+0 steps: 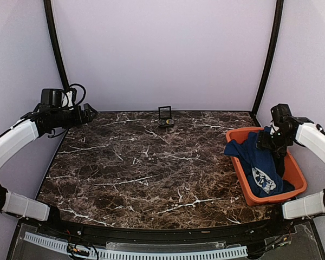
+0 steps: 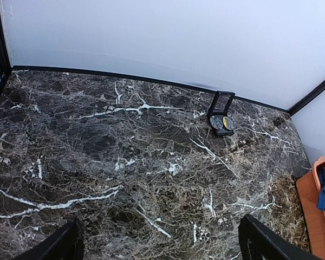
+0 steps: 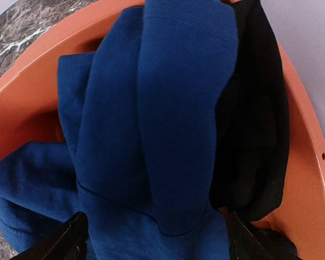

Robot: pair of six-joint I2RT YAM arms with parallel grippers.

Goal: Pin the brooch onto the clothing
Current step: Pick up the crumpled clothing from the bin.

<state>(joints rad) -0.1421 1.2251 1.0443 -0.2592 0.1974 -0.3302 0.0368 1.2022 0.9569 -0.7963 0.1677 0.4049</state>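
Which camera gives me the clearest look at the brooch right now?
The left wrist view: the brooch lies in the open black hinged case, its round shape discernible. The top external view shows it only as a speck in that case. The right wrist view misses it entirely.

Case point(image 1: 164, 114) rear centre of table point(image 1: 124, 162), brooch point(image 2: 221, 123) prob. in it, shirt point(image 1: 254, 157) in bin point(image 1: 241, 181) far R

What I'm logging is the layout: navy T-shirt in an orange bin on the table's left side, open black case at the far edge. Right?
Wrong side: the top external view shows the orange bin with the navy T-shirt on the table's right side; the open black case is at the far edge.
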